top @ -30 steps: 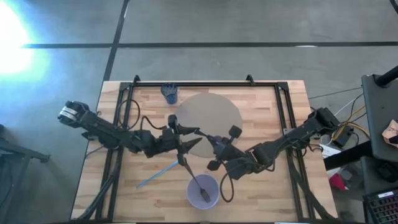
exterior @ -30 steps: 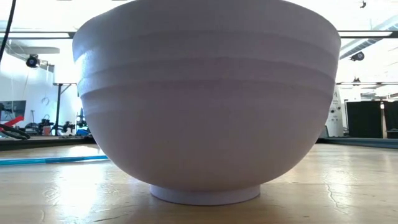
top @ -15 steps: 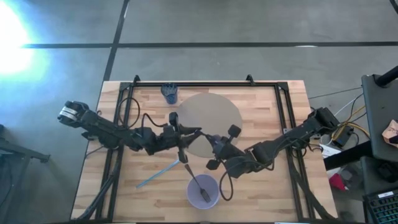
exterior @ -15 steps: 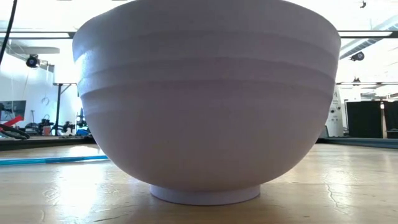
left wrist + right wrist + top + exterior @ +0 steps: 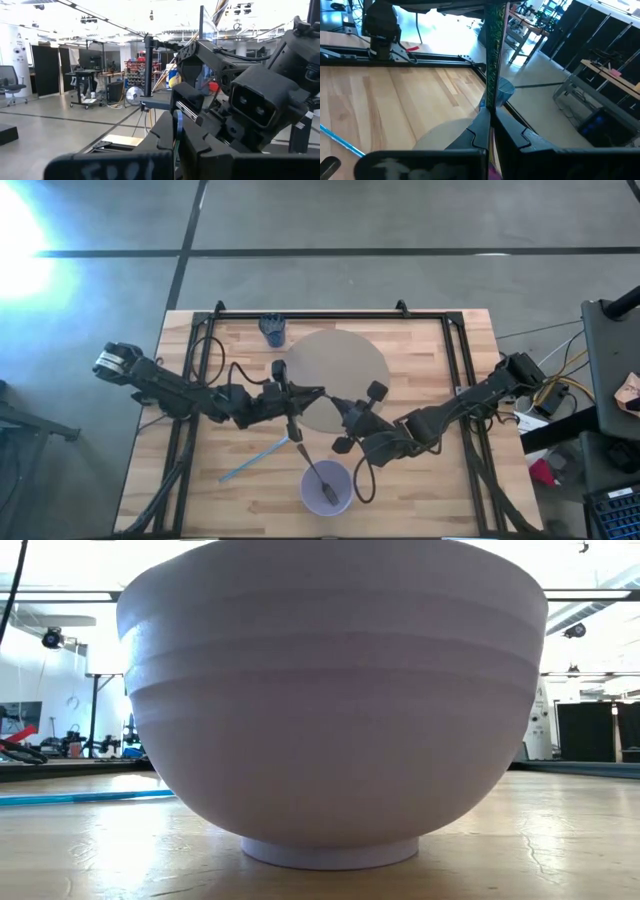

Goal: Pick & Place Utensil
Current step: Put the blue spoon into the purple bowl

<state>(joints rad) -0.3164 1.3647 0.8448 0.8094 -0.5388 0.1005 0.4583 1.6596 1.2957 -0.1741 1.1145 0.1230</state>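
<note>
Utensils first: a dark fork [image 5: 322,478] lies in the lavender bowl [image 5: 343,498] at the lower middle of the overhead frame, close to the bench's [image 5: 420,350] near edge, its handle poking out past the rim toward the upper left. A blue straw [image 5: 253,460] lies flat on bare wood to the lower left of centre, well clear of the bowl. The left tool [image 5: 291,420] sits mid-frame at the lower left edge of the round grey mat [image 5: 350,360], fingers pinched shut on a thin dark stick. The right tool [image 5: 345,425] is just beside it, closed on a thin green strip [image 5: 492,55]. A blue cup [image 5: 273,330] stands near the far edge, upper left of the mat.
</note>
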